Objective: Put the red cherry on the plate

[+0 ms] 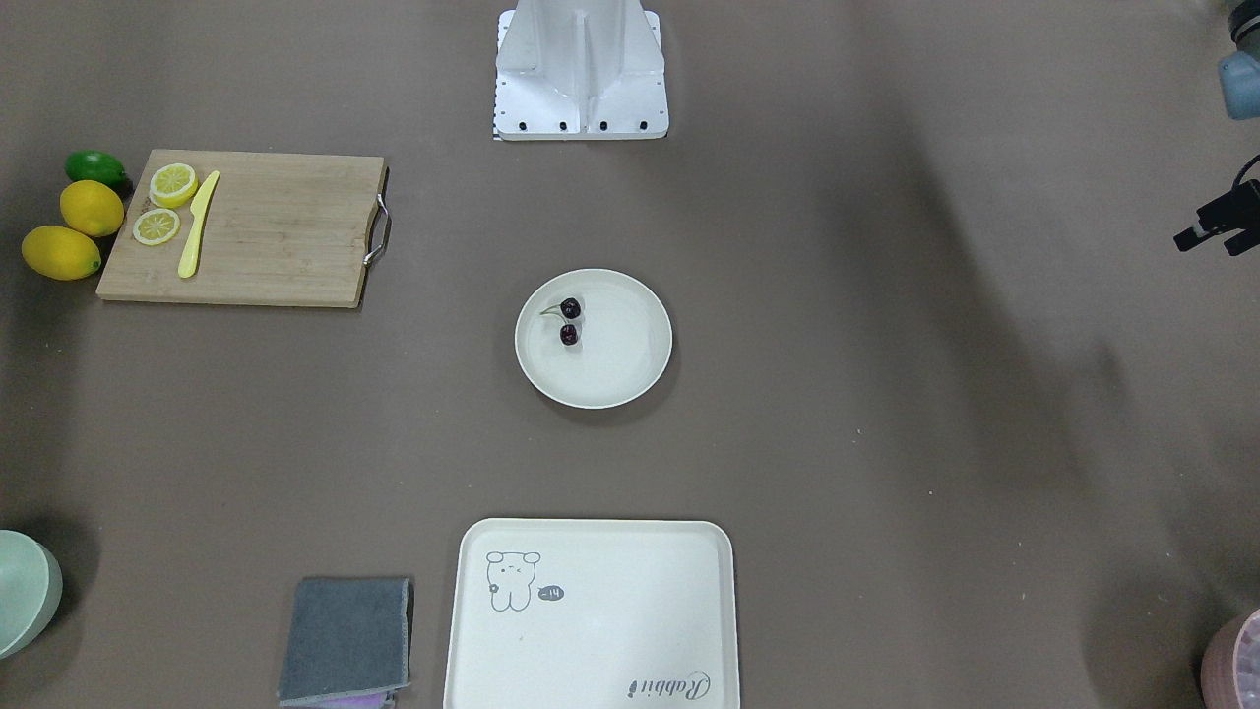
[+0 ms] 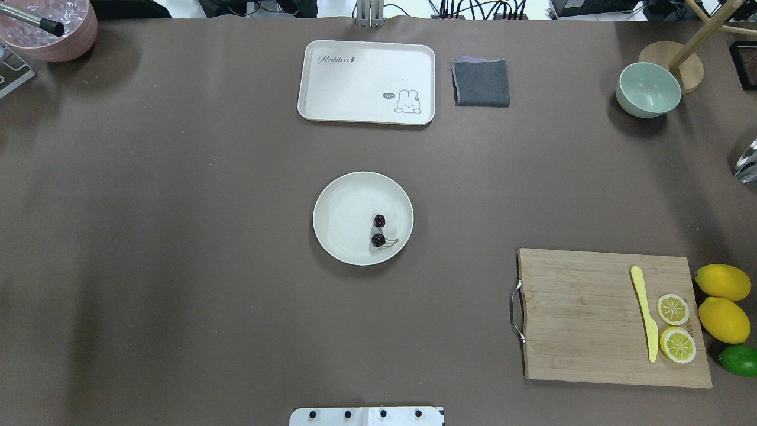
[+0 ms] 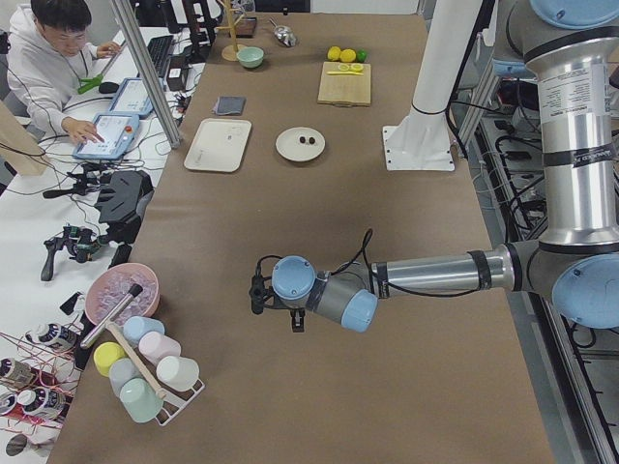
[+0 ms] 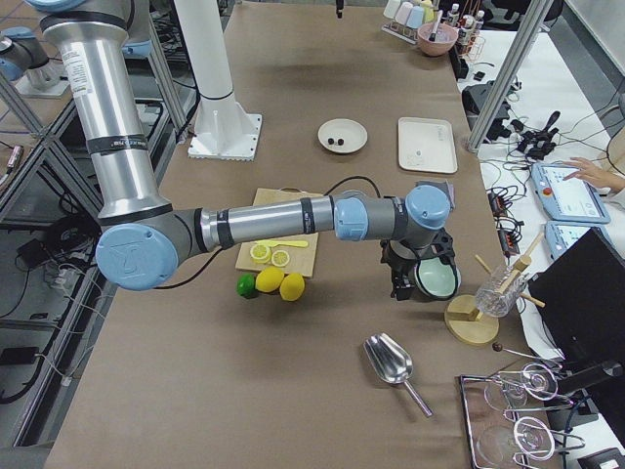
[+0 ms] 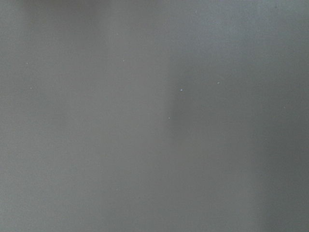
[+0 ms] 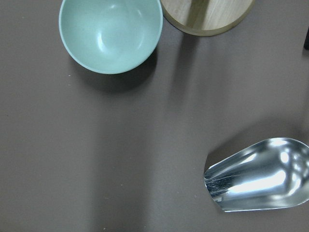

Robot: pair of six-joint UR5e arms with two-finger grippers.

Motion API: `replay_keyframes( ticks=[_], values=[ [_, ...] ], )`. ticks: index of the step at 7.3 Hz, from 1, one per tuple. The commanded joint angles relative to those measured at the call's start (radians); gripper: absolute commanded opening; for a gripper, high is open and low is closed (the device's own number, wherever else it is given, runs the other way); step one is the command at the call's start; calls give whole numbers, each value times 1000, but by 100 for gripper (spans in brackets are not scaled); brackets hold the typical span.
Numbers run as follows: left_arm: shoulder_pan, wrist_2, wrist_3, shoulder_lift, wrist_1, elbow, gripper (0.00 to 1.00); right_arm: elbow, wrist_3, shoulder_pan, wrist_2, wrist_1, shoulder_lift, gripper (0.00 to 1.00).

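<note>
Overhead, one plate at frame centre carries one red cherry pair, two fruits. Lower right: one cutting board, one yellow knife, two lemon slices, two whole lemons, one lime. Along the top: one tray, one grey cloth, one green bowl.

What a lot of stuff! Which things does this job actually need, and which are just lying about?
Job: red cherry, already lying on the plate.
Lying about: cream tray, grey cloth, green bowl, cutting board, yellow knife, lemon slices, whole lemons, lime, metal scoop.
</note>
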Motion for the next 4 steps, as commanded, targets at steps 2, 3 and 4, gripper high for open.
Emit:
replay_keyframes(
  ticks=[2, 3, 4],
  values=[
    [-25, 2, 86, -3, 13, 75, 97, -156, -35, 51, -7, -1, 77, 100],
    [-53, -2, 102, -9, 61, 66, 97, -147, -34, 59, -6, -1, 79, 100],
    [-65, -2, 101, -9, 73, 45, 98, -141, -36, 77, -1, -2, 76, 100]
  ],
)
